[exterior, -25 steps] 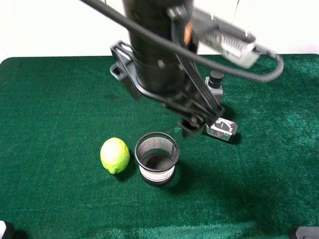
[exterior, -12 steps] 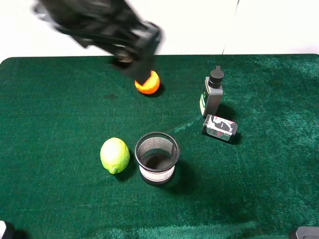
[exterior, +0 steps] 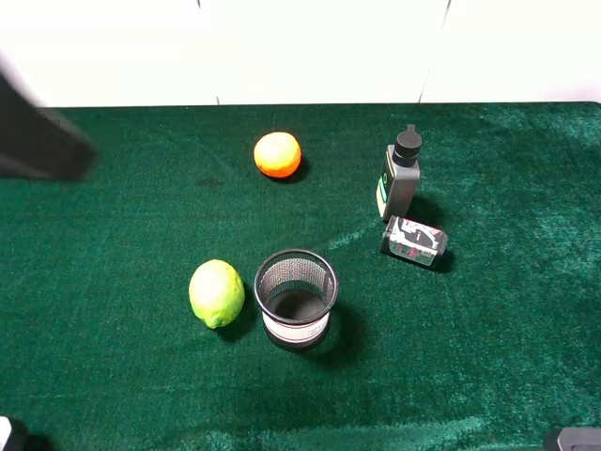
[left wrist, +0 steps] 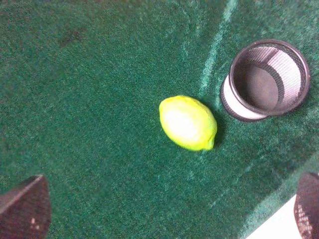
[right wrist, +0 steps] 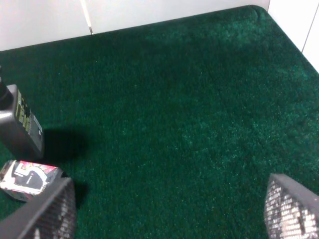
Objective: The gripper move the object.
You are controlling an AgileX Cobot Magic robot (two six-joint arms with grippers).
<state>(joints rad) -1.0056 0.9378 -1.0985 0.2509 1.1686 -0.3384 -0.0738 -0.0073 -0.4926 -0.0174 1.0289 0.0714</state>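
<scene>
Two grippers, left [left wrist: 164,209] and right [right wrist: 169,209], hang spread and empty above the green table [exterior: 113,376], while the mesh cup [exterior: 296,299] stands upright near the front, lemon [exterior: 217,293] just left, as the left gripper rises away, with bottle [exterior: 402,180], jar [exterior: 414,241] and orange [exterior: 277,154] farther back.

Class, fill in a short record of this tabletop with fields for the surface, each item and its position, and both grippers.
surface: green cloth
pen cup: upright, empty, front centre
lemon: beside the pen cup, on its left, just apart
orange: far side, alone
bottle: upright, right of the orange
jar: on its side, in front of the bottle
left gripper: open, holding nothing
right gripper: open, holding nothing
</scene>
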